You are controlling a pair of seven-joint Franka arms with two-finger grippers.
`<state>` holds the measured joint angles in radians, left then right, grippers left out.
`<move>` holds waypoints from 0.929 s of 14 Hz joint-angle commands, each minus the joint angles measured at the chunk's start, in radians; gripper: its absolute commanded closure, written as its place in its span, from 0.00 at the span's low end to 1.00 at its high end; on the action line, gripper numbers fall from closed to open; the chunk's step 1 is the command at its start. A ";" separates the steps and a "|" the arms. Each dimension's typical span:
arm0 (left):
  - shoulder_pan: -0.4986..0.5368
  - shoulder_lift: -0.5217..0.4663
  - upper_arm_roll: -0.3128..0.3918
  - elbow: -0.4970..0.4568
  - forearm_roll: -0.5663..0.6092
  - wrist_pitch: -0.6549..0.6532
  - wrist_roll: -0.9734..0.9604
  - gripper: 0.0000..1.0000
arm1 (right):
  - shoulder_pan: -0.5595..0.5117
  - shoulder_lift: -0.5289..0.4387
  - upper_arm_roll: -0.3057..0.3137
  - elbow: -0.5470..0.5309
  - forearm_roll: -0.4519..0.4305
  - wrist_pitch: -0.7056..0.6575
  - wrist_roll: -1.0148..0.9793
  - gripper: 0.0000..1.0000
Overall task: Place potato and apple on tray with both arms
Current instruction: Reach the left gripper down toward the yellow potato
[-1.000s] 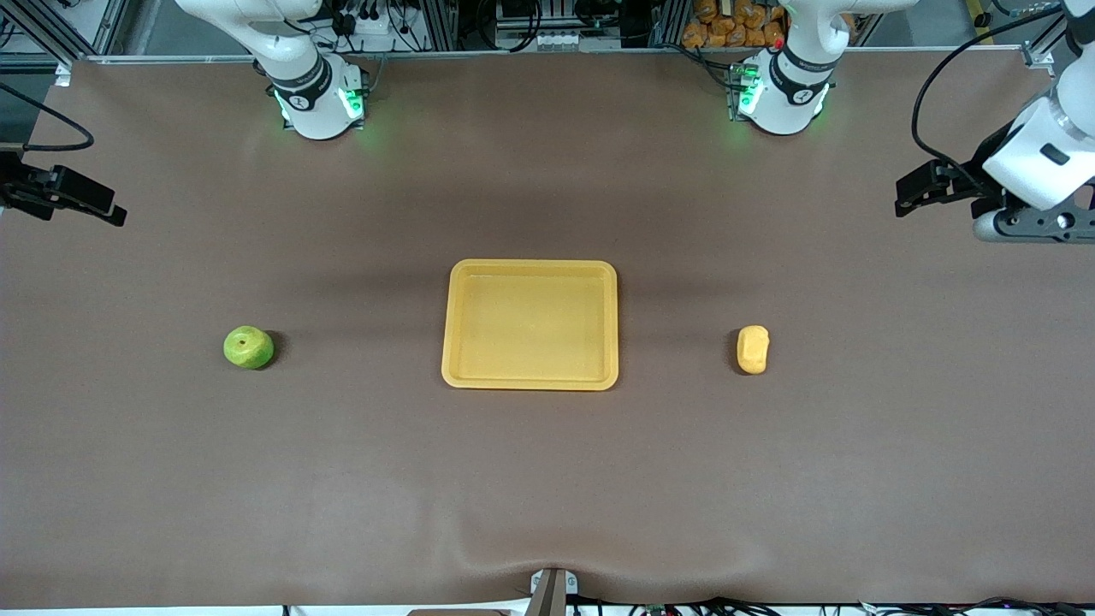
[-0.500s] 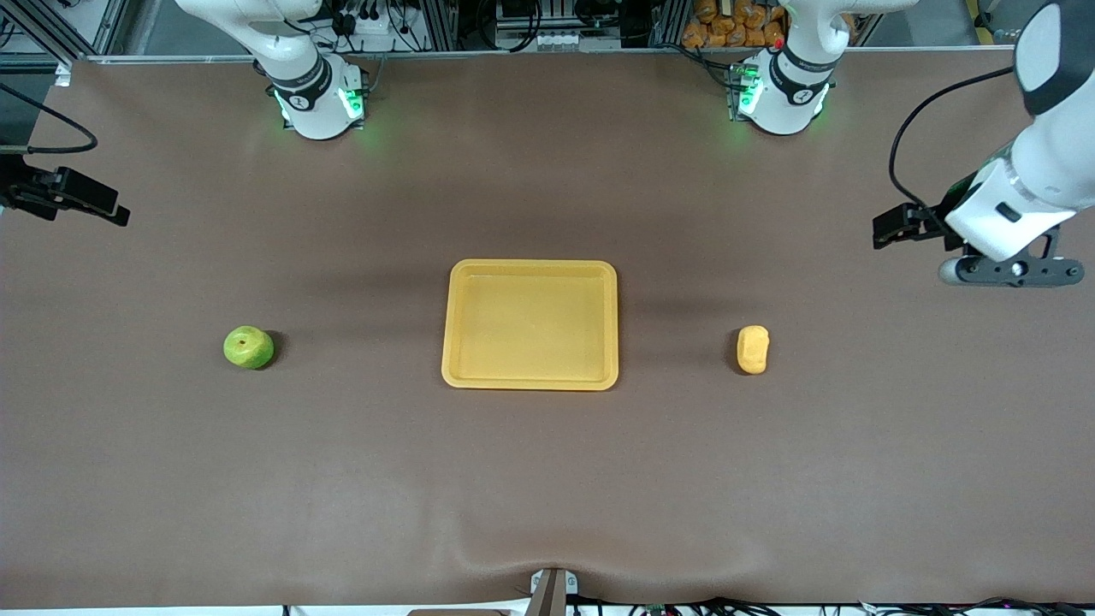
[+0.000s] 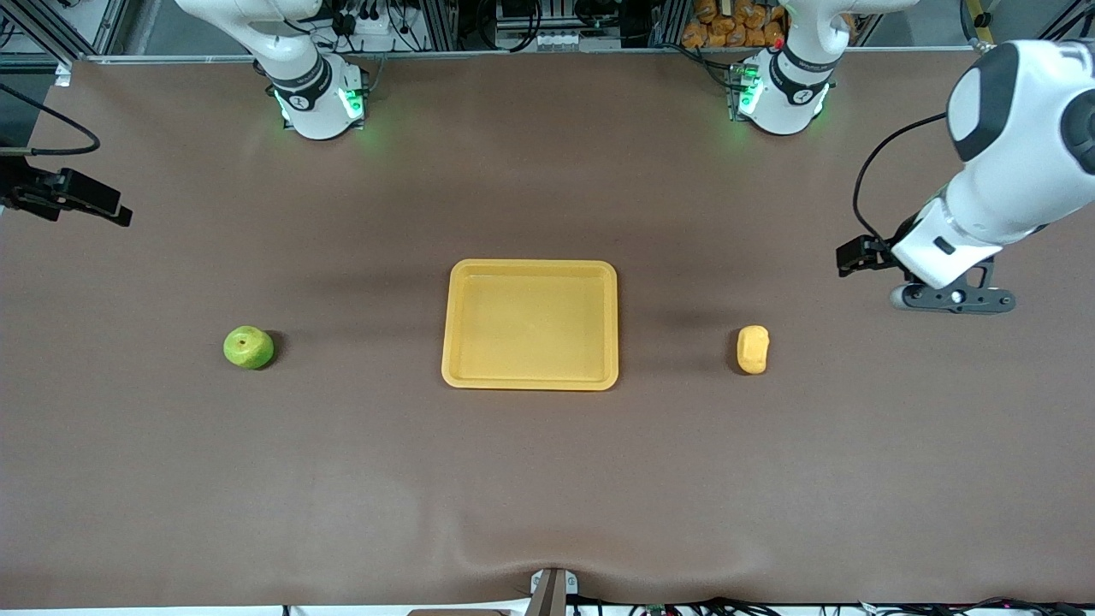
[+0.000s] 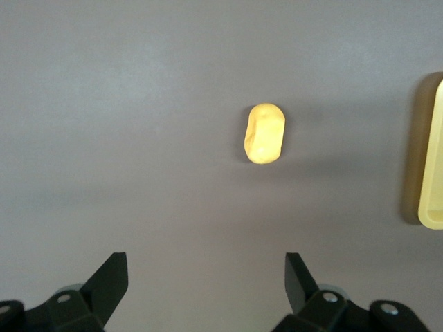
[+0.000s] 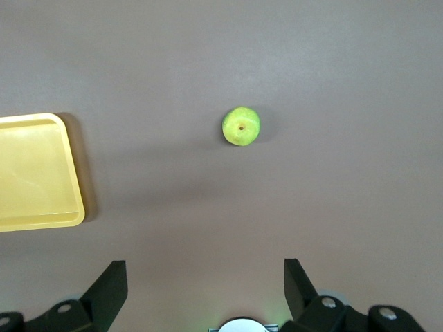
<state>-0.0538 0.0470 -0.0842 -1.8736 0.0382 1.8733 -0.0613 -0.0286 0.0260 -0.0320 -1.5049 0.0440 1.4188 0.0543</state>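
Left wrist view (image 4: 206,283)—fingers spread—potato (image 4: 264,133).

We see our left gripper (image 4: 206,280) spread wide above the potato (image 4: 264,133), with the tray's (image 4: 433,166) edge nearby.

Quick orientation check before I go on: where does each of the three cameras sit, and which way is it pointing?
Front view: high across the table, facing both bases; shows tray, apple, potato, both arms.
Left wrist view: on the left arm, looking down at the potato; open left gripper shows.
Right wrist view: on the right arm, looking down at the apple; open right gripper shows.
Shared: both wrist views catch the tray's edge.
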 commanded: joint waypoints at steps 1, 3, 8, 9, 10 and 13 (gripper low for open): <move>-0.003 0.013 -0.017 -0.024 -0.009 0.041 -0.017 0.00 | 0.010 -0.023 -0.008 -0.031 0.000 0.012 -0.008 0.00; -0.003 0.030 -0.020 -0.038 -0.007 0.078 -0.017 0.00 | 0.013 -0.023 -0.008 -0.031 0.000 0.012 -0.008 0.00; -0.003 0.062 -0.037 -0.101 -0.006 0.197 -0.015 0.00 | 0.013 -0.021 -0.006 -0.031 0.000 0.011 -0.008 0.00; -0.003 0.068 -0.040 -0.113 -0.006 0.228 -0.015 0.00 | 0.013 -0.021 -0.006 -0.034 0.000 0.011 -0.008 0.00; -0.003 0.073 -0.045 -0.124 -0.006 0.249 -0.017 0.00 | 0.013 -0.020 -0.006 -0.040 0.000 0.011 -0.008 0.00; -0.004 0.106 -0.048 -0.147 -0.006 0.326 -0.017 0.00 | 0.010 -0.020 -0.006 -0.052 0.000 0.011 -0.008 0.00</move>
<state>-0.0560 0.1435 -0.1286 -1.9973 0.0382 2.1464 -0.0622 -0.0260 0.0260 -0.0315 -1.5270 0.0440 1.4217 0.0520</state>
